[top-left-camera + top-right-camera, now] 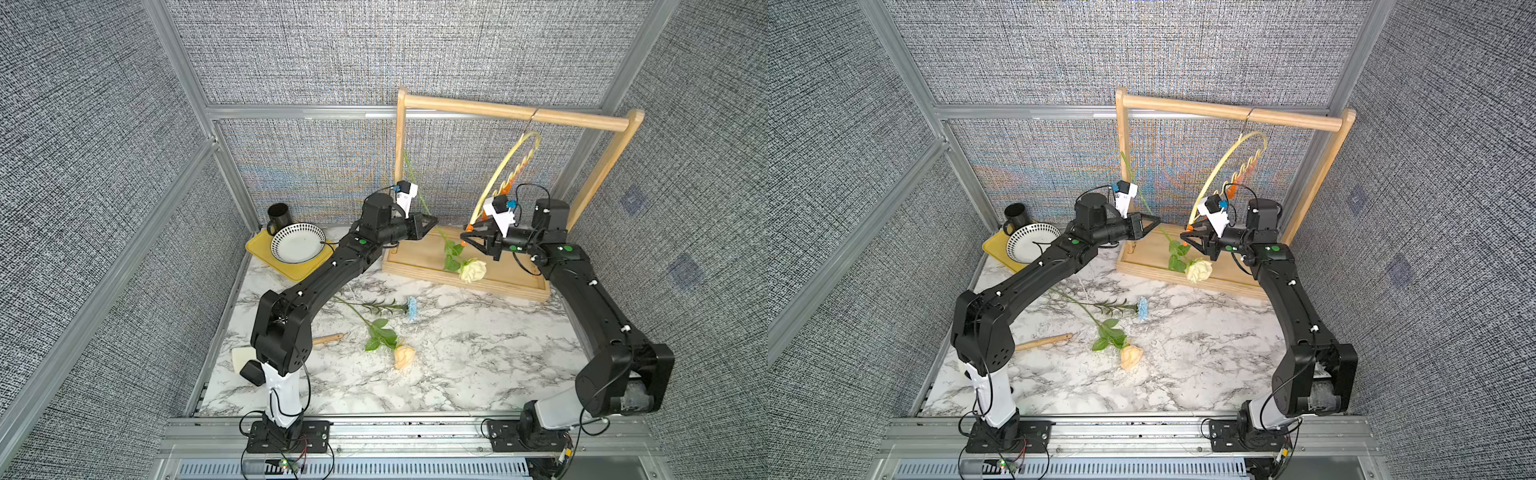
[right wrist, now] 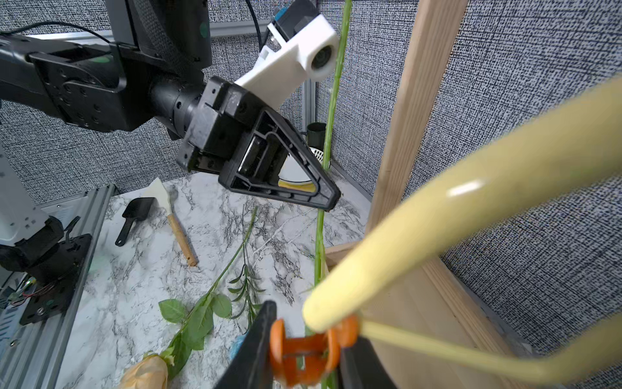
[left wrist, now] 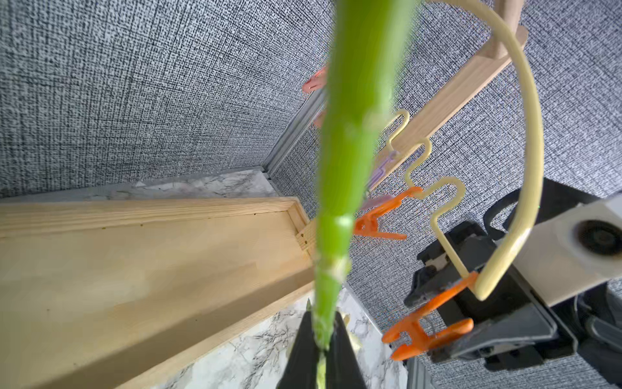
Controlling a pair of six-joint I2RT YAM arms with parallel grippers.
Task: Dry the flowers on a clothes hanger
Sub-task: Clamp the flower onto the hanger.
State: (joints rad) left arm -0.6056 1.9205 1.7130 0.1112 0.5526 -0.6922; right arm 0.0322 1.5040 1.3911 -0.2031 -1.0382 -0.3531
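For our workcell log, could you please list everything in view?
wooden rack: one, pale, back right
clothes hanger: one, pale yellow, on rack bar
orange clips: two, on hanger
cream-white rose: one, held over rack base
peach rose: one, on table
light-blue bloom: one, on table
mug: one, black, back left
tray: one, yellow, by mug
plate: one, white, on tray
spatula: one, cream, by left arm's base
scoop: one, black, beside spatula
left gripper: black, shut on cream-white rose stem
right gripper: black, part open around one orange clip
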